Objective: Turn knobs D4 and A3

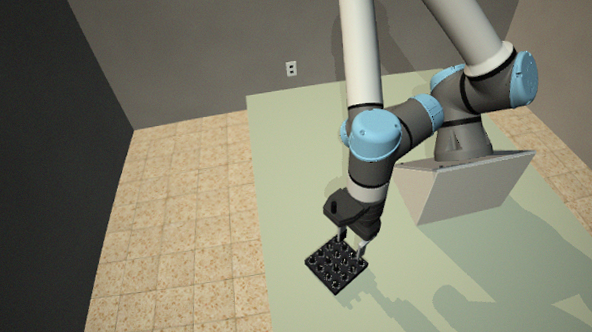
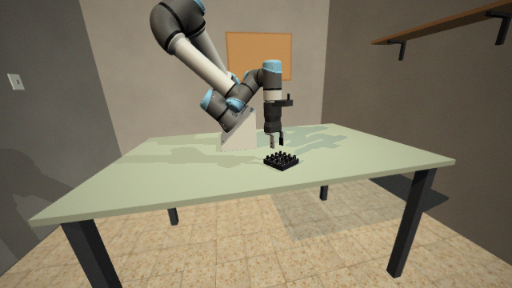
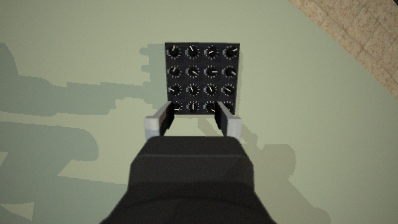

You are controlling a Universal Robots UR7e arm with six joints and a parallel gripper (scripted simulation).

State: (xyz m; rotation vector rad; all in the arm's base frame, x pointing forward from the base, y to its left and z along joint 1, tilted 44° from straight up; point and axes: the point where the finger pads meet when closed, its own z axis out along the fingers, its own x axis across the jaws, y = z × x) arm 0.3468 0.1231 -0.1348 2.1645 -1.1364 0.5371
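The black knob box [image 1: 336,261] [image 2: 273,165] [image 3: 202,62] stands flat on the table, with four rows of black knobs with white lines. In the wrist view it is nearly square to the picture, and its lines point in various directions. The printed names and the socket cannot be made out, so I cannot tell which knobs are D4 and A3. My gripper [image 1: 351,248] [image 2: 277,146] [image 3: 194,109] is open and empty, pointing down above the box's edge nearest the robot base. Its fingers partly hide the nearest row in the wrist view. No knob is between them.
The pale green table [image 1: 297,186] [image 2: 180,176] carries the box and the robot's slanted light base block [image 1: 469,188] [image 2: 242,138]. The table's edge [image 1: 262,228] runs left of the box in the top view. Arm shadows fall beside the box. A wall shelf [image 2: 436,30] is far off.
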